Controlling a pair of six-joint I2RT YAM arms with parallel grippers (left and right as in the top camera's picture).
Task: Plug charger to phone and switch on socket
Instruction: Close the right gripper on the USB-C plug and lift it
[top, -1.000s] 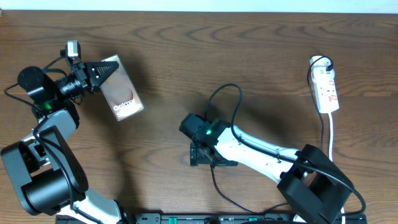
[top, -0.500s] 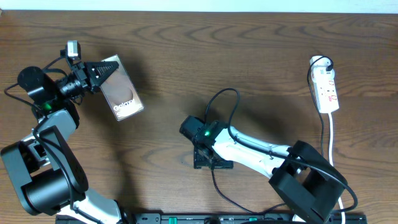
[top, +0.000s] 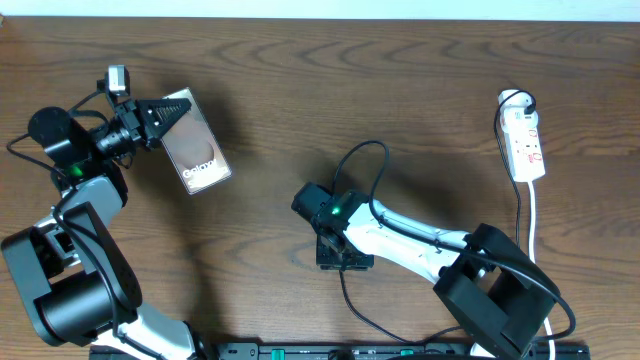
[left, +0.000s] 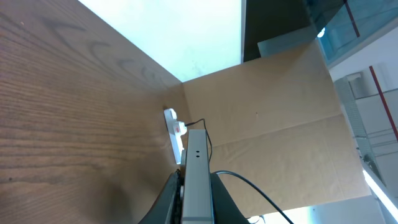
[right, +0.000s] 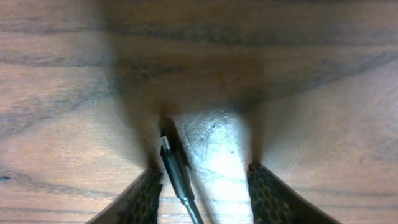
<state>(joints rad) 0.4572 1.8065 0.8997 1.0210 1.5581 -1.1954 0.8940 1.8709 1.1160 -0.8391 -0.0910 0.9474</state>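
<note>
The phone (top: 197, 148) is tilted up off the table at the left, and my left gripper (top: 182, 106) is shut on its upper end. Seen from the left wrist, the phone (left: 198, 168) stands edge-on between the jaws. The charger cable (top: 362, 147) loops across mid-table. Its small plug tip (right: 169, 155) lies on the wood between my right gripper's (right: 202, 190) fingers, close against the left finger (right: 142, 198), with a wide gap to the right finger (right: 268, 198). The right gripper (top: 340, 255) points down at the table. The socket (top: 524, 140) lies at the far right.
The socket's white cord (top: 535, 215) runs toward the front edge, and a black plug (top: 522, 100) sits at its top end. A cardboard wall (left: 267, 112) stands beyond the table in the left wrist view, with the socket (left: 175, 127) small in front of it. Arm bases fill the front corners.
My right gripper's jaws have narrowed around the charger plug and the arm has shifted slightly right. The left gripper and phone have not moved.
</note>
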